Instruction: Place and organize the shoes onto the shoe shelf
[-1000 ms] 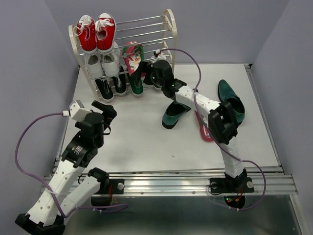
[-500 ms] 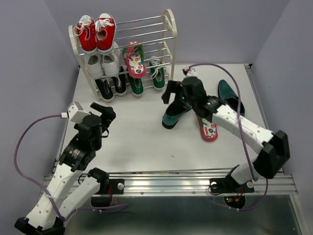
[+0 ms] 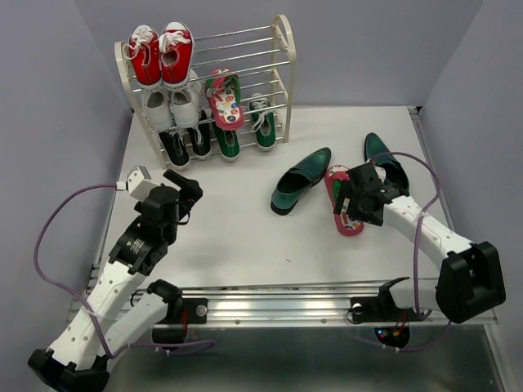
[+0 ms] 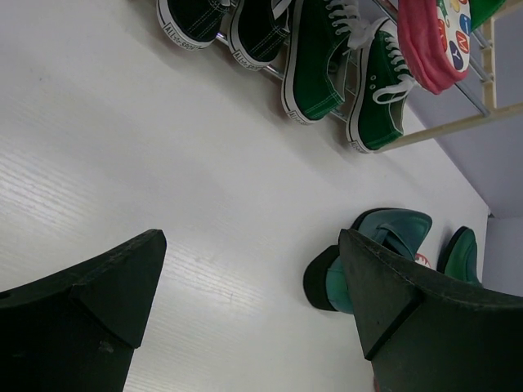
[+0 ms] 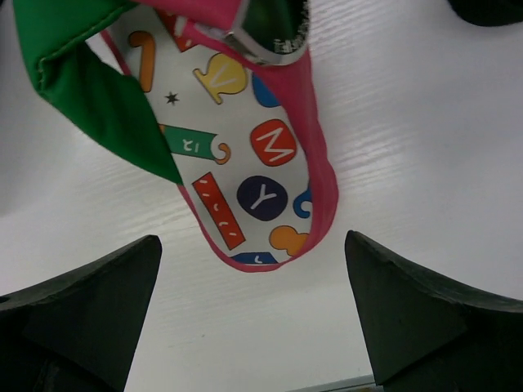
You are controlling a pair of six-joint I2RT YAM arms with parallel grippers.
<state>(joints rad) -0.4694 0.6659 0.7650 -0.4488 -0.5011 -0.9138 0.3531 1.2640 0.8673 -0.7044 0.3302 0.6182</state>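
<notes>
Right gripper (image 5: 251,238) wide open and empty, over one end of a pink flip-flop (image 5: 261,163), right of centre in the overhead view. Letters M and Y readable on its insole. Dark green loafers (image 3: 298,178) on either side. Left gripper (image 4: 251,235) open too, lower left, holding nothing. Shelf (image 3: 283,49) upper left: green sneakers (image 3: 227,140) on the bottom tier, second flip-flop (image 3: 225,100) above.

On the patterned insole of the flip-flop (image 5: 245,167) we can read a white letter M (image 5: 274,141) in a red square. Just behind the M, nearer the heel, stands a white Y (image 5: 266,197) in a dark blue circle. Left of the M, a green banner (image 5: 189,144) carries small marks that we cannot read. The sole edge of the black sneaker (image 4: 192,16) has lettering too small for us to read.
</notes>
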